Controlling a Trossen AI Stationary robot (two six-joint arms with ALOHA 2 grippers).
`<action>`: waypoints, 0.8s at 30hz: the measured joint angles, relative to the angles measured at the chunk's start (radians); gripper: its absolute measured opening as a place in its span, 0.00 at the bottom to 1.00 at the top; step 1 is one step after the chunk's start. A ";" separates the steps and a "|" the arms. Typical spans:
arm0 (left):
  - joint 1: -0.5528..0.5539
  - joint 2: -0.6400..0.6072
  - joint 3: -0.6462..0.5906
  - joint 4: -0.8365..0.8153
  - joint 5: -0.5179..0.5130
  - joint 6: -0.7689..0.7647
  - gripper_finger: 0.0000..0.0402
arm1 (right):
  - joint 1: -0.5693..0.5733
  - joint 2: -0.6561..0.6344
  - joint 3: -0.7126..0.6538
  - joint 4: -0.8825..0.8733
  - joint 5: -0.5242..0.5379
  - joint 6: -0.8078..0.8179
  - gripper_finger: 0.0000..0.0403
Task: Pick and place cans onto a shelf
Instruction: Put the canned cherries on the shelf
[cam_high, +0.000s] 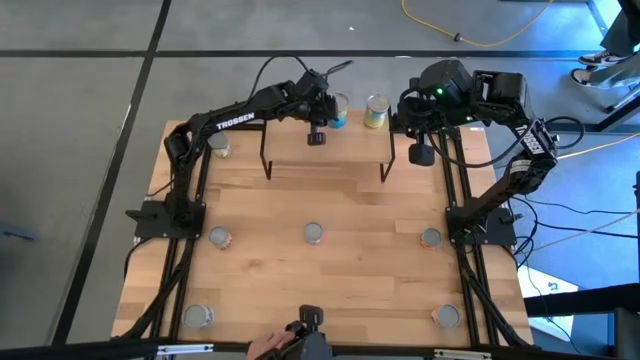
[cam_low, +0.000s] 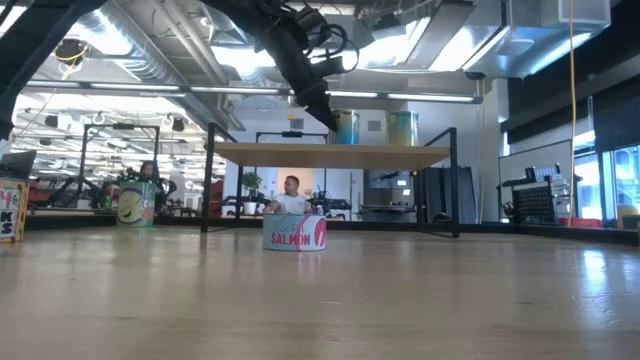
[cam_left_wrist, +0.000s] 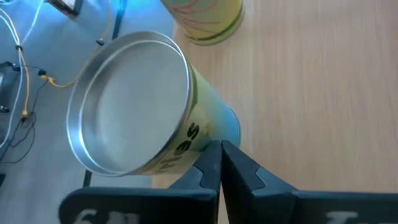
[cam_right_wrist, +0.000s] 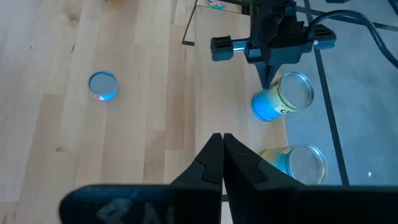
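- Your left gripper (cam_high: 318, 137) hovers over the shelf (cam_high: 300, 150), fingers pressed together, holding nothing, just beside the blue can (cam_high: 338, 112) at the back edge.
- Yellow can (cam_high: 376, 111) stands next to it, also on the shelf.
- Lift clear before swinging away, or you'll likely knock the blue can off.
- Right gripper (cam_high: 421, 153) waits, fingers together, off the shelf's right end.
- Next, try the centre table can (cam_high: 313, 233).
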 joint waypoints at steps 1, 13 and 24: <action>0.000 0.000 0.000 -0.002 0.000 -0.001 0.00 | 0.000 0.000 0.000 0.000 0.000 0.000 0.02; -0.053 -0.045 0.001 -0.083 -0.055 -0.020 0.00 | 0.000 0.000 0.000 0.000 0.000 0.000 0.02; 0.027 -0.035 0.000 -0.080 -0.143 -0.084 0.00 | 0.000 0.000 0.000 0.000 0.000 0.000 0.02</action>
